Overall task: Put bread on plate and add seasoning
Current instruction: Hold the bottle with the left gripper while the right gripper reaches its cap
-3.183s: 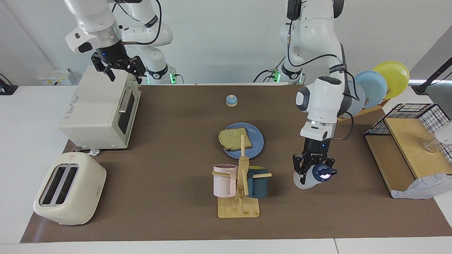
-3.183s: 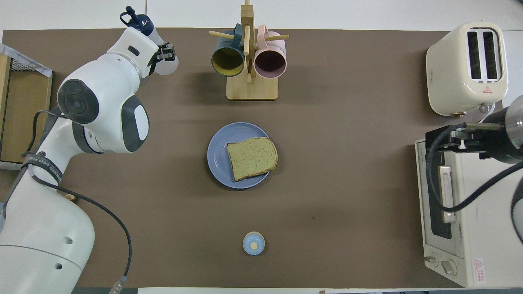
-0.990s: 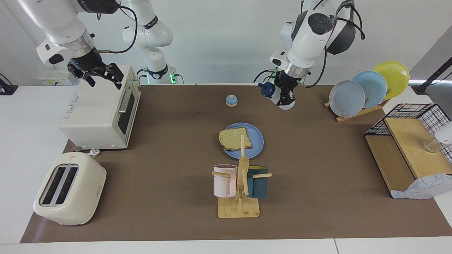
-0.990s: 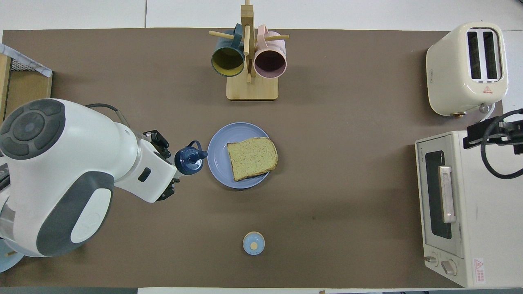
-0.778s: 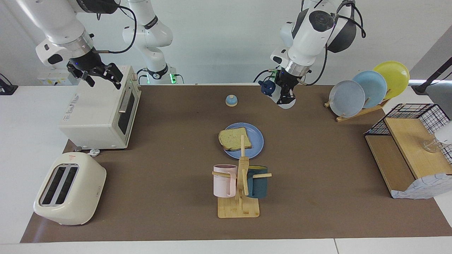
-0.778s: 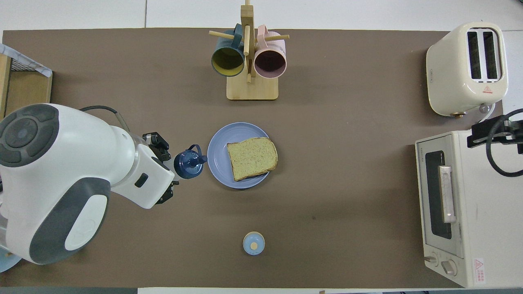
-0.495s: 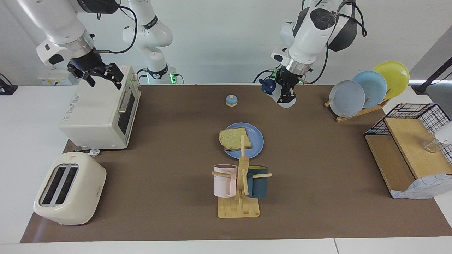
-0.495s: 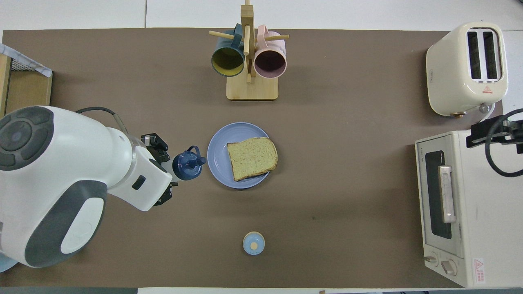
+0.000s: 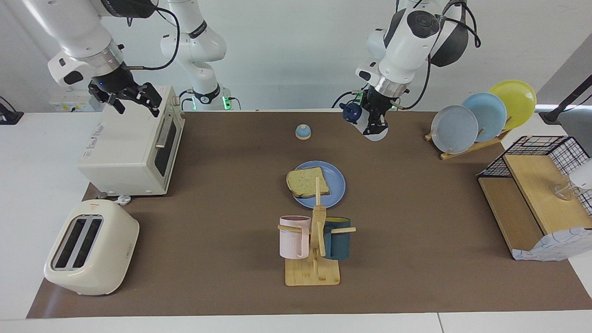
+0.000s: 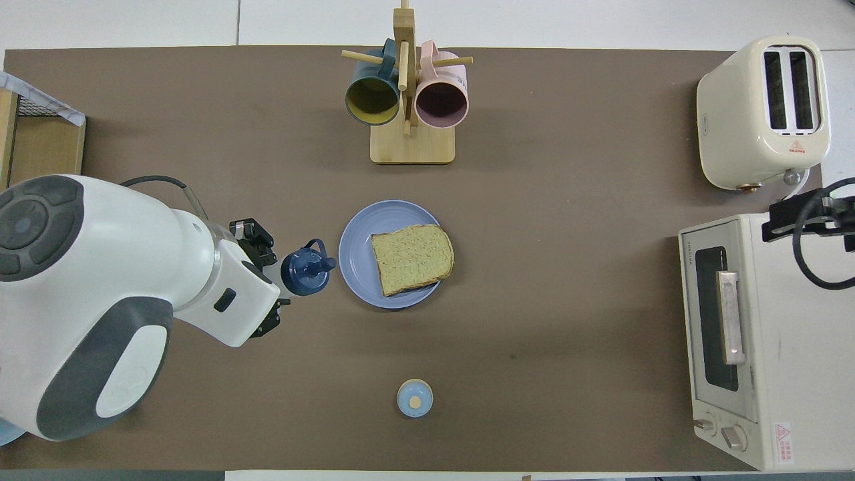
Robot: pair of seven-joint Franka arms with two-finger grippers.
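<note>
The bread (image 9: 307, 182) (image 10: 412, 258) lies flat on the medium-blue plate (image 9: 337, 187) (image 10: 357, 257) in the middle of the mat. My left gripper (image 9: 374, 122) (image 10: 274, 275) is raised and shut on the seasoning (image 9: 375, 134) (image 10: 304, 270), a white bottle held tilted, its navy cap pointing toward the plate. Seen from overhead, the cap sits over the mat just beside the plate's rim, toward the left arm's end. My right gripper (image 9: 134, 102) (image 10: 798, 217) hangs open and holding nothing over the top of the toaster oven.
A small blue-topped bell (image 9: 303, 132) (image 10: 415, 398) stands nearer the robots than the plate. Farther out is a mug tree (image 9: 314, 240) (image 10: 406, 100). Toaster oven (image 9: 132, 141) and toaster (image 9: 90, 247) sit at the right arm's end; a plate rack (image 9: 481, 118) and wire shelf (image 9: 536, 194) at the left arm's end.
The left gripper lifted the seasoning from the mat near the mug tree and carried it beside the plate; in the last second it drifted slightly. The right gripper moved back over the oven's top.
</note>
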